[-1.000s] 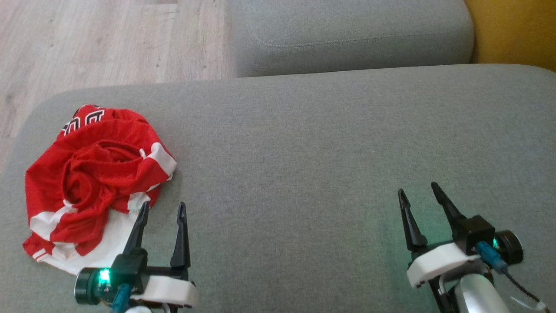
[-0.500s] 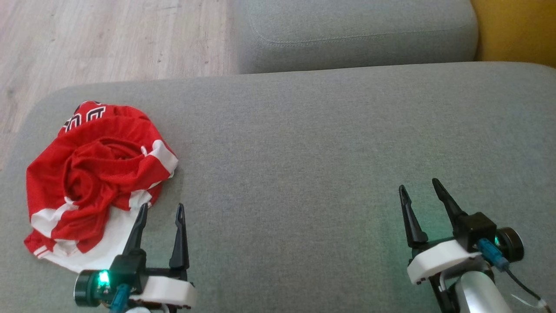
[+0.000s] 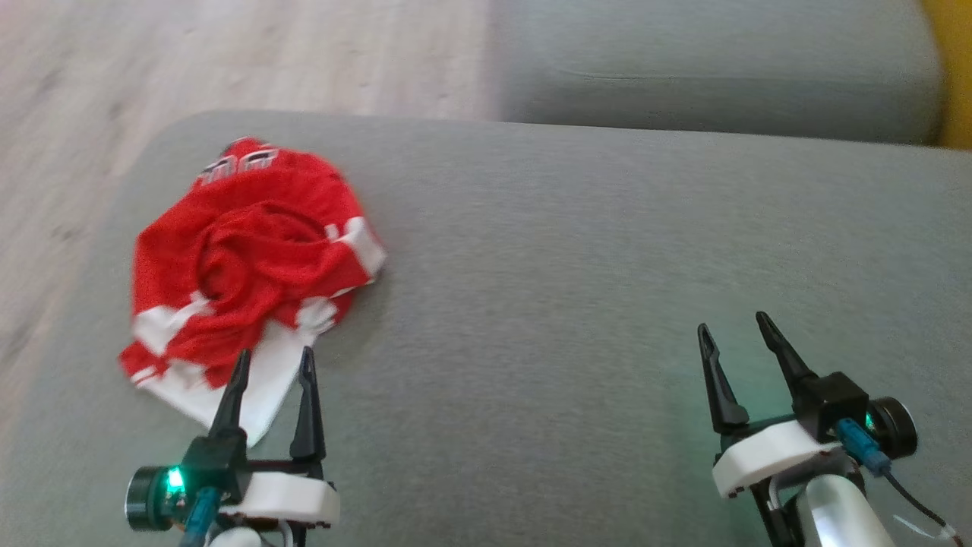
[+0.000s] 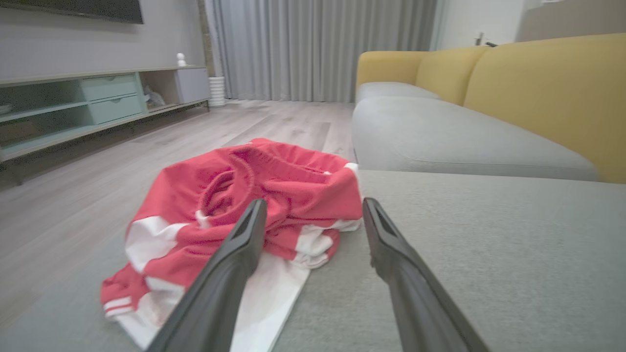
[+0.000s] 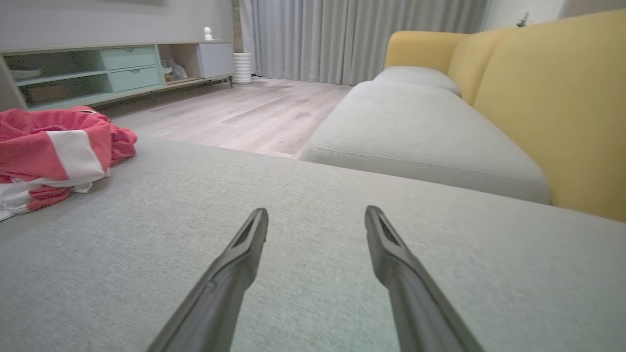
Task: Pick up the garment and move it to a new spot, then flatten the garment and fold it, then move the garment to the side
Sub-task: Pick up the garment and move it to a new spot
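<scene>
Garment [image 3: 250,251], red and crumpled, lies at the wide-open, empty left claw [image 3: 275,351]; right claw [image 3: 732,321] gapes empty over cushion [image 3: 531,304].

The right gripper [image 5: 317,211] hangs low over a grey seat cushion [image 5: 146,234]. Its two dark fingers [image 5: 234,266] are spread well apart, and bare fabric shows between them. A crumpled red and white garment [image 5: 54,146] lies on the cushion, well apart from the fingers, near the edge that borders the wooden floor [image 5: 254,117]. A second grey cushion [image 5: 420,132] lies past the far edge, beside a yellow backrest [image 5: 552,98]. Across the floor a low cabinet [image 5: 117,66] with pale green drawers stands against the wall. Grey curtains [image 5: 352,39] hang behind a white ribbed vase [image 5: 242,68].
</scene>
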`<state>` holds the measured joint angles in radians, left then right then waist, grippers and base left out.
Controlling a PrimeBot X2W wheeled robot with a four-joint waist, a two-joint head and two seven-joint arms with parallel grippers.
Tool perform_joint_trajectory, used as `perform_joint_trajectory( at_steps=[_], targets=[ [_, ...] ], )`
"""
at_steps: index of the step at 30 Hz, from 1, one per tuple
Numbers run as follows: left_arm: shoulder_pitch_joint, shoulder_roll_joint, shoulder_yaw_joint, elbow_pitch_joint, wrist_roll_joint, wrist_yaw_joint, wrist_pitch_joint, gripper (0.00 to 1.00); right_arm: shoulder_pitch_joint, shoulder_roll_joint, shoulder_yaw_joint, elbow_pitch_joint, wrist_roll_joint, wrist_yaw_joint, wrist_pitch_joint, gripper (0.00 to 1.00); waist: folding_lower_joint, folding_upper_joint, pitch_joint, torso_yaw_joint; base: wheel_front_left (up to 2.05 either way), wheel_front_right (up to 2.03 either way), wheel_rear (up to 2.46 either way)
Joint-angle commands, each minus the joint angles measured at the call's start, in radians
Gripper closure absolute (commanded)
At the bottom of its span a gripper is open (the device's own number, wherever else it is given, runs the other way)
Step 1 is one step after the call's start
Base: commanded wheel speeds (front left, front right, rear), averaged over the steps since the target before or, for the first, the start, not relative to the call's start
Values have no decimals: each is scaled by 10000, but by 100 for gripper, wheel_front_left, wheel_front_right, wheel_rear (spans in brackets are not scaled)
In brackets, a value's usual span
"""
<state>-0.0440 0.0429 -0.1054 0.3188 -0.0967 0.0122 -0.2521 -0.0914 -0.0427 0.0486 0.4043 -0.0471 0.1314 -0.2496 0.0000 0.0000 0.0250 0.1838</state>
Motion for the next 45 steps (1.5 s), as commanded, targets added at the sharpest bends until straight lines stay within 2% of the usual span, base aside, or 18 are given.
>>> perform_joint_trajectory(
  at_steps=[1,7,13,16,22,26,33,40,43,44,45],
  targets=[
    [-443,74,346,-275,-46,108,-97,0,-258,-76,227,-373,-93,-7,-122,0,0,0,120,826,0,0,0],
    [-418,74,583,-341,-130,261,-97,0,-210,-76,264,-401,-230,-7,-122,0,0,0,244,2197,0,0,0],
    [-302,74,1064,-702,-77,407,-97,0,-178,-76,310,-366,-361,-7,-122,0,0,0,406,3033,0,0,0],
    [-298,74,1318,-1122,-84,531,-97,0,-313,-76,312,-403,-600,-7,-122,0,0,0,736,3139,0,0,0],
    [-991,74,1433,-1807,-557,766,-97,0,-892,-76,-96,-871,-1301,-7,-122,0,0,0,2295,2955,0,0,0],
    [-1795,74,1257,-1572,-856,672,-97,0,-1218,-105,-252,-1384,-1617,-7,-122,0,0,0,3109,2821,0,0,0],
    [-4013,74,923,524,-1486,466,-97,0,-1869,-672,-215,-2392,-1848,-7,-122,0,0,0,4358,2473,0,0,0],
    [-5112,74,675,3356,-2179,792,-97,0,-1849,-884,-320,-2781,-1791,-7,-122,0,0,0,4573,2054,0,0,0],
    [-5430,77,576,4268,-2243,672,-97,0,-1821,-835,-331,-2827,-1781,-7,-122,0,0,0,4588,1893,0,0,0],
    [-5519,88,595,4300,-2196,627,-97,54,-1809,-817,-355,-2843,-1785,-7,-122,0,0,0,4600,1865,0,0,0],
    [-5573,97,620,4313,-2150,579,-97,92,-1795,-799,-378,-2849,-1791,-7,-122,0,0,0,4608,1844,0,0,0]
  ],
)
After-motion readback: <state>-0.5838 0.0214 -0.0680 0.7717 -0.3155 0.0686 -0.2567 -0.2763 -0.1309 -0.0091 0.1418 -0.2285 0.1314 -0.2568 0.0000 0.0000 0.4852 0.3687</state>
